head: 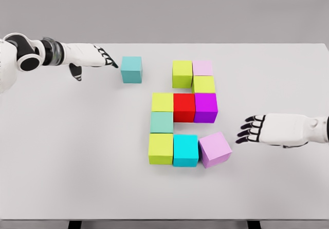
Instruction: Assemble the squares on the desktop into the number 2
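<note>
Figure 2 mostly built at table (61, 177) centre: ten cubes placed. Lilac cube (215, 149) at 5 o'clock sits skewed and wants straightening. Loose teal cube (131, 69) at 11 o'clock, left of the top row, is probably the missing top-left piece. Left hand (93, 57) beside it, fingers relaxed, empty. Right hand (259, 130) at 3 o'clock, fingers spread, empty.

Both white arms run out of view at the side edges; the tabletop (61, 188) is cut off at left and right; two dark legs barely show below.
</note>
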You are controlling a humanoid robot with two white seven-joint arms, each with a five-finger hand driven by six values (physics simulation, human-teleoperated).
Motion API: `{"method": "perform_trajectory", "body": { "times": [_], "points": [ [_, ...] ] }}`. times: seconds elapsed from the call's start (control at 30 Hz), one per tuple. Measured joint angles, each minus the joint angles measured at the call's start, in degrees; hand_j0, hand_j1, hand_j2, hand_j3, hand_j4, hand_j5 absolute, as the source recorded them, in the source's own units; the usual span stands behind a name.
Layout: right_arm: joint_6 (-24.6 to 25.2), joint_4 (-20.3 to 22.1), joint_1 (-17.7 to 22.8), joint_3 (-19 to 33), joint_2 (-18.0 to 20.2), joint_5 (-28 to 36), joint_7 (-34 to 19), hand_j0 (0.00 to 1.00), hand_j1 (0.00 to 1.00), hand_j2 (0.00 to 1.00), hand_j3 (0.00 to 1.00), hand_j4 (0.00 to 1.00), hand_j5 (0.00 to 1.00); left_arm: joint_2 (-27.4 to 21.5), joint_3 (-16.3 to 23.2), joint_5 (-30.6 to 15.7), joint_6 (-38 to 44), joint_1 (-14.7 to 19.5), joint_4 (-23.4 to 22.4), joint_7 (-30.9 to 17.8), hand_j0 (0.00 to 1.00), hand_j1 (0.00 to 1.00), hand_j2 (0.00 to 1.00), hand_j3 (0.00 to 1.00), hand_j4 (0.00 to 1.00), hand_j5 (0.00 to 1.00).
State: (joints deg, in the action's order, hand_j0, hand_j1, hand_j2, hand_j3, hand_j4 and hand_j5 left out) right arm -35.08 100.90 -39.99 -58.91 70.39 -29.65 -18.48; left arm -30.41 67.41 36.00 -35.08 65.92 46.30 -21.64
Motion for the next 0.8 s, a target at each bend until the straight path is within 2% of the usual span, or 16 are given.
{"method": "perform_trajectory", "body": {
  "times": [0.27,0.4,0.8],
  "points": [
    [0.0,0.3,0.1,2.4,1.5,8.1,0.3,1.0,1.0,1.0,1.0,1.0,1.0,1.5,0.0,0.0,0.0,-0.2,0.3,0.0,1.0,1.0,1.0,1.0,1.0,1.0],
    [0.0,0.3,1.8,2.2,-0.8,10.0,0.2,1.0,1.0,1.0,1.0,1.0,1.0,1.6,0.0,0.1,0.0,-0.2,0.4,0.0,1.0,1.0,1.0,1.0,1.0,1.0],
    [0.0,0.3,2.1,1.5,-5.3,10.0,-0.5,1.0,1.0,1.0,1.0,1.0,1.0,2.5,0.0,0.1,0.0,0.0,0.0,0.0,1.0,1.0,1.0,1.0,1.0,1.0]
  ]
}}
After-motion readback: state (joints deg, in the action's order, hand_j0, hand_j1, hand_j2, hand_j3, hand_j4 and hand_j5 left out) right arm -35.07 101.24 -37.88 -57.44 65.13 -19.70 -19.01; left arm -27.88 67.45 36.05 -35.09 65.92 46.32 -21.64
